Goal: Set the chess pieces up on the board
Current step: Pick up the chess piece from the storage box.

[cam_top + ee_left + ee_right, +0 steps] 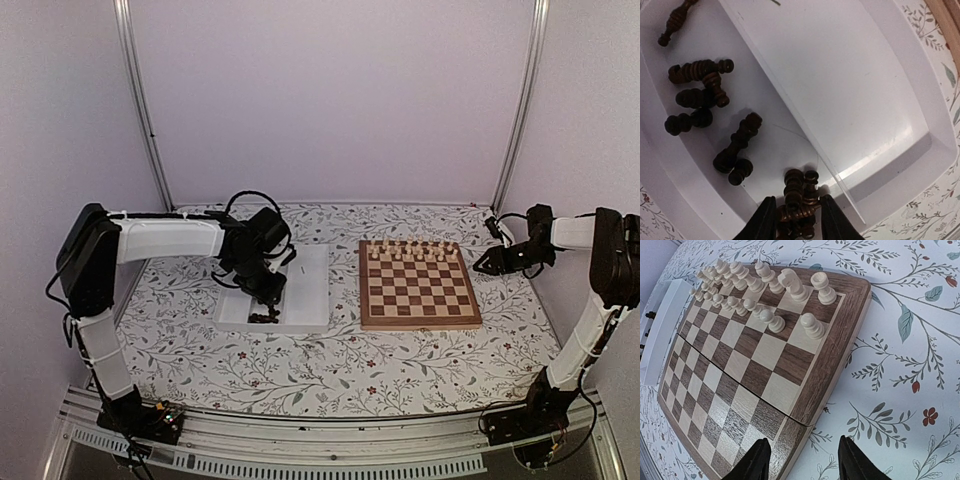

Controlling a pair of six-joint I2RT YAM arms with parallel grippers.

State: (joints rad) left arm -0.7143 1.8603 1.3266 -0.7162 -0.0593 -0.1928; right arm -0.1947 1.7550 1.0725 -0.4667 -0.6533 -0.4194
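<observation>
Several dark chess pieces (695,97) lie on their sides in the left compartment of a white tray (865,100); from above they show at the tray's near end (265,318). My left gripper (798,200) is down in the tray (305,290), its jaws closing around a small cluster of dark pieces (799,192). From above the left gripper (268,300) sits over the tray's near left part. The board (420,318) carries only pale pieces (410,250) on its two far rows. My right gripper (803,440) is open and empty, hovering at the board's right edge (840,340).
A thin clear divider (790,105) runs across the tray. The pale pieces (765,285) stand upright in two rows. A floral cloth (300,370) covers the table. White walls and metal posts enclose the back and sides.
</observation>
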